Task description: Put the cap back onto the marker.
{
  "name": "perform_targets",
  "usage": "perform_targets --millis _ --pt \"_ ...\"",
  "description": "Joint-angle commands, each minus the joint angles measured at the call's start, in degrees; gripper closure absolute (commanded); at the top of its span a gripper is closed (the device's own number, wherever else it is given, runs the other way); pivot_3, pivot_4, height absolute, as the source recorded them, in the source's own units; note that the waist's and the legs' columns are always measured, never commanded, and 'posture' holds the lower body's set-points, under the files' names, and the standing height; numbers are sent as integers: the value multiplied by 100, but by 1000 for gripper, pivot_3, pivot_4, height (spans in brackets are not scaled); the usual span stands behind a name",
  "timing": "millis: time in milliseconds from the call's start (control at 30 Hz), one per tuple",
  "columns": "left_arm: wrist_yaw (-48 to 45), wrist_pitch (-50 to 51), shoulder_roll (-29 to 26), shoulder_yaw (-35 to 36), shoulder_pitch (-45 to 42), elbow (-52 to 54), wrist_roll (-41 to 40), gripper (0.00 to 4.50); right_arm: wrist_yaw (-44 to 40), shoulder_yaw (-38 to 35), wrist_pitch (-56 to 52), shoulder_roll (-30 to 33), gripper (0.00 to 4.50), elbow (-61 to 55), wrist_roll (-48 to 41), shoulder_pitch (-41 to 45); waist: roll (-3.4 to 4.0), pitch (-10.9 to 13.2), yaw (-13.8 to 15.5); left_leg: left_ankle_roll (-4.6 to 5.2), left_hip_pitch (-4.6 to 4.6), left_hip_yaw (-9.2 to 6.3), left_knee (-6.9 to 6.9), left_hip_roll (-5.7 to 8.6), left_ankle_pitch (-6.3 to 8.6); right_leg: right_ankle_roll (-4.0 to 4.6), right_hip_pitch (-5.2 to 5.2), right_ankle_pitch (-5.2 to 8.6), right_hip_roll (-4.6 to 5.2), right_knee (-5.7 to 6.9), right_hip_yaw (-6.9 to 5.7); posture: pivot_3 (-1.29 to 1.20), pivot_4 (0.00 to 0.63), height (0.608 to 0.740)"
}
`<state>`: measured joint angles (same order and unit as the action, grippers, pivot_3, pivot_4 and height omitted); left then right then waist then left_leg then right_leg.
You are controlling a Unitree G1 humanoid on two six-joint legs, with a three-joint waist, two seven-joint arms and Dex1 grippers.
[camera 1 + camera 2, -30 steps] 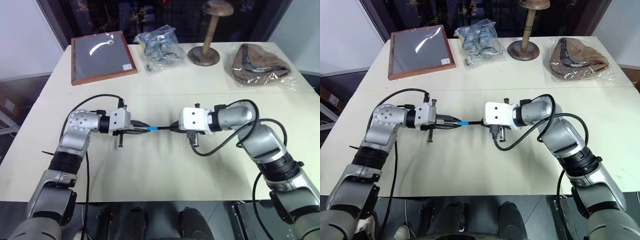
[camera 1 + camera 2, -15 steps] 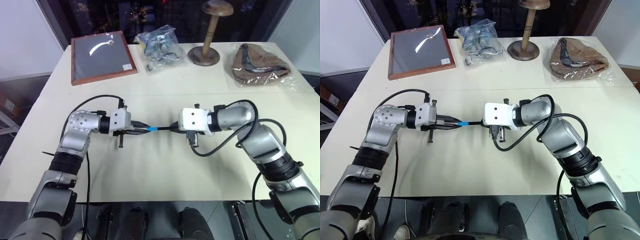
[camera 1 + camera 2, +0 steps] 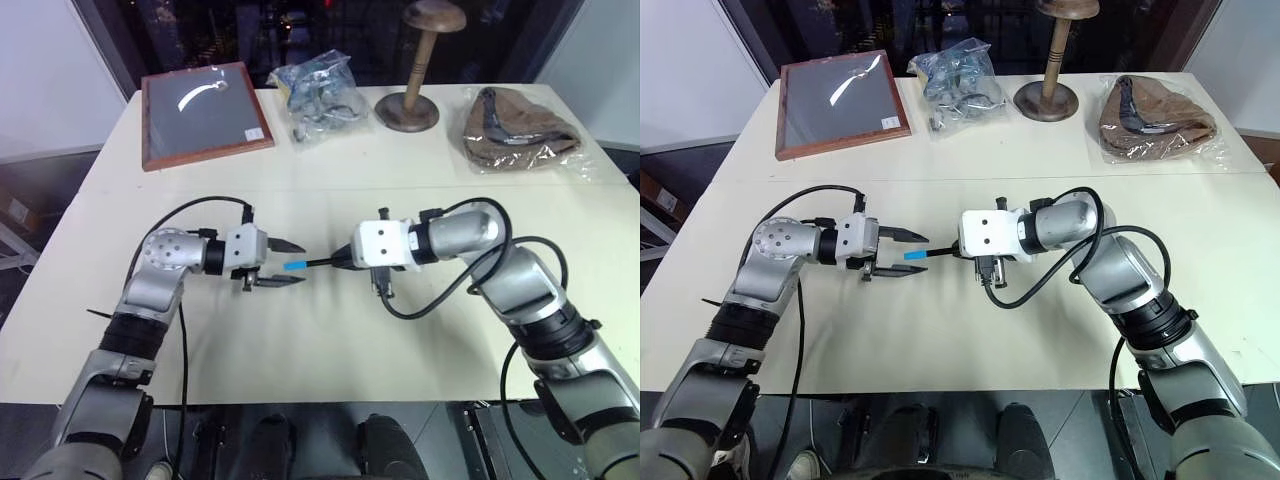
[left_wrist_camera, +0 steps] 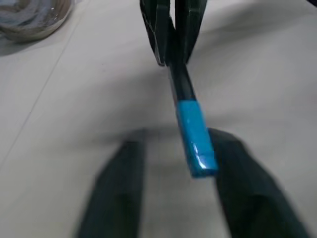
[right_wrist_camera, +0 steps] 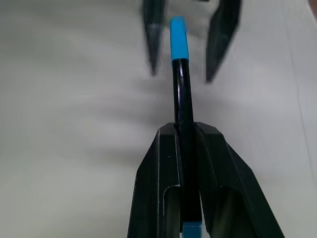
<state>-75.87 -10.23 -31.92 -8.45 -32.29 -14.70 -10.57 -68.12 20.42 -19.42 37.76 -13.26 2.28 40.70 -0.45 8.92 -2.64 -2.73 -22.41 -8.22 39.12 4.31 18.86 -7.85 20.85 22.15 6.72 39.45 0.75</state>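
Behind the marker [image 3: 322, 262], at the far edge of the cream table [image 3: 330, 340]: framed board [image 3: 203, 113], bagged brown cloth [image 3: 520, 130], wooden stand [image 3: 410, 95], plastic bag [image 3: 318, 85]. Right gripper [image 3: 345, 258] clamped on the marker. Left gripper [image 3: 292, 262] spread wide, empty, flanking the cap [image 3: 294, 266] seated on the marker's end.

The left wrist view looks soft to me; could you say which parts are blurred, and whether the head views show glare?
Left wrist view: near pincer fingers blurred, the cap fairly crisp. Left eye view: a bright glare streak on the framed board.
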Motion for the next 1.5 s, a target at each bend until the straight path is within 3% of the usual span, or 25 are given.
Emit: perform_targets --millis 33,300,667,933,1500 --pt "102 200 -142 114 166 429 -147 197 -23 -191 128 141 4500 -44 -78 116 0 0 5 0 0 0 0 0 0 0 1 0 0 0 0 0 150 740" --pt "897 1307 -383 492 850 1524 -387 92 129 -643 -148 563 4500 -120 -269 -203 0 0 11 0 0 -1 -1 0 0 0 0 0 1 -1 1 0 150 740" --pt "2122 2495 -99 661 1049 2273 -513 92 2408 -1652 -3855 42 4500 -1248 -43 -1014 1 -1 18 0 0 3 0 0 0 0 -3 0 1 2 5 0 150 740" --pt "2321 2685 -37 547 1077 2331 -510 92 3800 -2179 -5498 -511 4500 -1747 131 -1741 2 -1 26 0 0 5 -2 3 0 0 -1 0 3 2 10 0 150 740" --pt "2546 3353 -67 555 1153 2620 -641 92 4860 -2732 -6121 -1150 4500 -1995 -134 -2148 4 -2 20 0 0 9 -2 3 0 0 2 0 3 7 15 0 150 740"
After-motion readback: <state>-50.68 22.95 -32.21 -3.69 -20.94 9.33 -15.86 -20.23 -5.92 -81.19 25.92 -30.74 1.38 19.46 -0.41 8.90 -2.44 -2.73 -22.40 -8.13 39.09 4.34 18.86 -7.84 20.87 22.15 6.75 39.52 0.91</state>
